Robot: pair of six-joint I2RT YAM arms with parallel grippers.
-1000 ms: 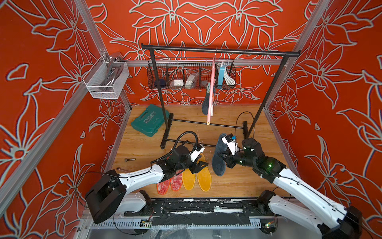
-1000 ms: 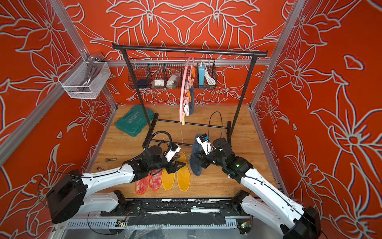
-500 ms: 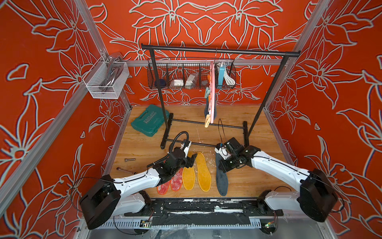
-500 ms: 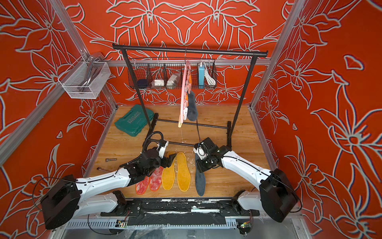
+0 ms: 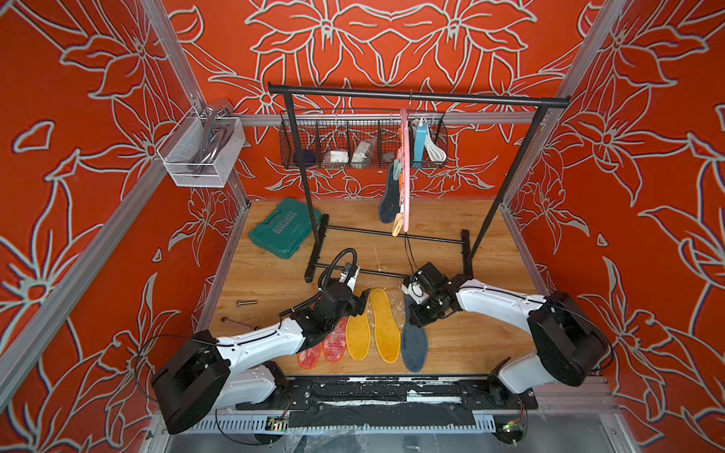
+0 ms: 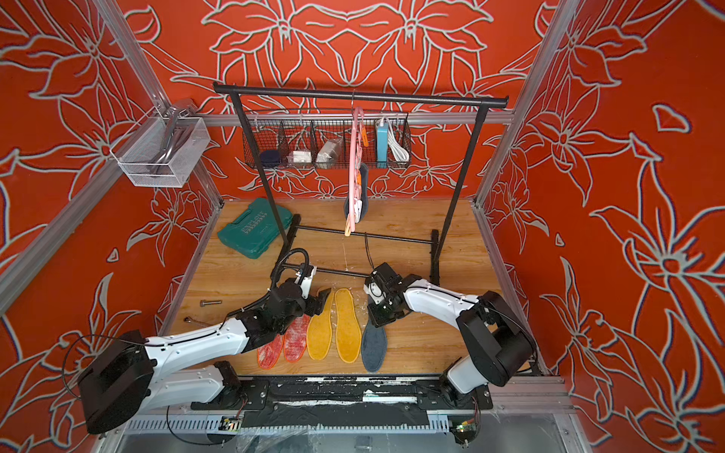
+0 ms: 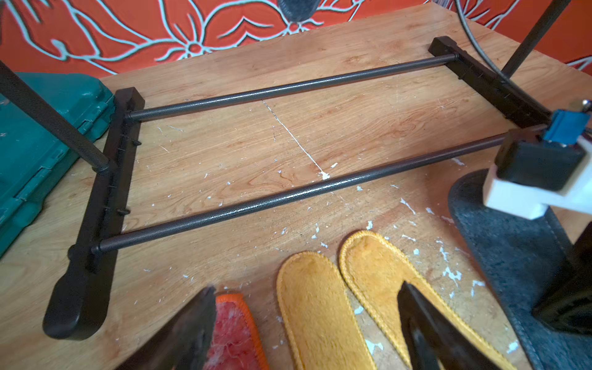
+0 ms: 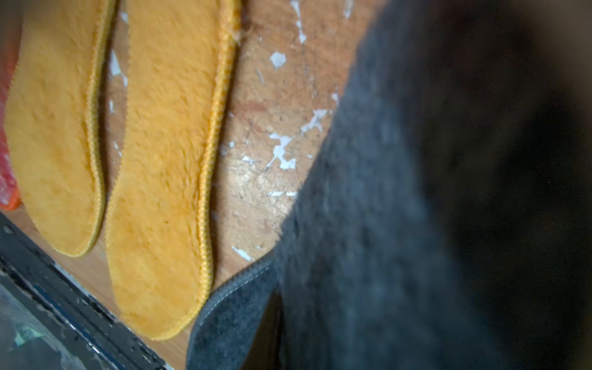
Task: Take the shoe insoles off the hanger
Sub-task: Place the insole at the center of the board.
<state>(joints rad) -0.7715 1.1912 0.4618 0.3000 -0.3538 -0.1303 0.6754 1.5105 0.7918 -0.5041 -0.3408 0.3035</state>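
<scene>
Right wrist view, blurred, cannot show whether the right gripper (image 5: 419,317) grips the laid grey insole (image 5: 414,347); lifting unreleased would drag it. The left gripper (image 7: 304,291) gapes wide. The hung grey insole (image 5: 386,204) sits pegged to the hanger (image 5: 406,204), upper centre.

Two mottled red-white fabric insoles with orange rims (image 5: 335,345), two mustard-yellow fabric insoles (image 5: 384,325) and one dark grey insole (image 5: 414,345) lie flat, side by side, on the wooden floor (image 5: 490,341). A second dark grey insole (image 5: 386,202) hangs from the pink plastic hanger (image 5: 405,188).
</scene>
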